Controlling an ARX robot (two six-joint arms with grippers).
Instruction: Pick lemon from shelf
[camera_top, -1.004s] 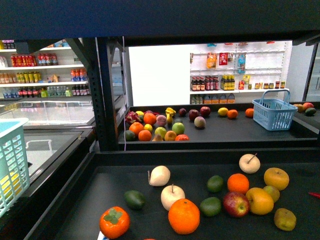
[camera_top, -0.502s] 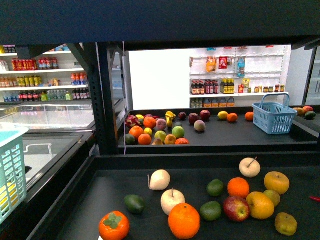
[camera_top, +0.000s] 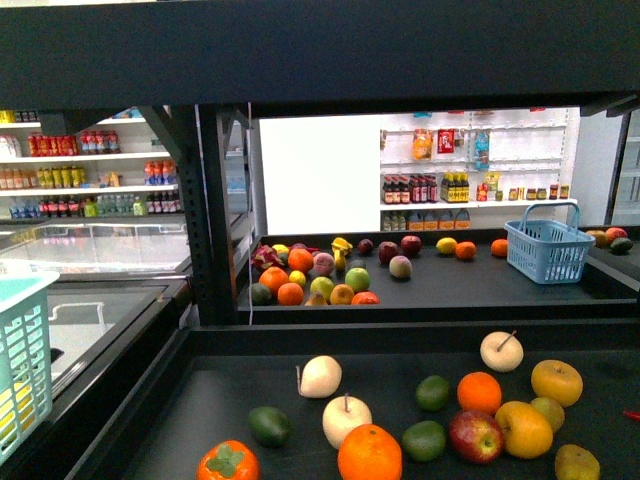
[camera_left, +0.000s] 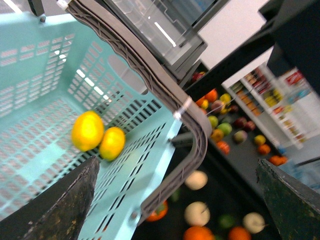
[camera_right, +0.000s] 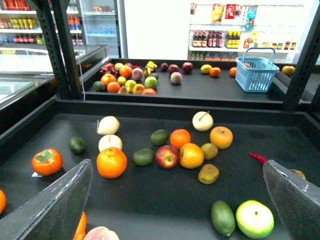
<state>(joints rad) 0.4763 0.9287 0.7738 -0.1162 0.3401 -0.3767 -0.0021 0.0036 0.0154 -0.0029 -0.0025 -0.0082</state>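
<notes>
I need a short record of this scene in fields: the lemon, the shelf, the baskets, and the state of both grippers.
lemon: likely the plain yellow fruit on the far tray, beside an orange; too small to be sure
shelf: black stand with near and far fruit trays
blue basket: on the far tray, at the robot's right
turquoise basket: under the left wrist camera, holding two yellow fruits
left gripper: open, above the turquoise basket's edge, holding nothing
right gripper: open, over the near tray, holding nothing
</notes>
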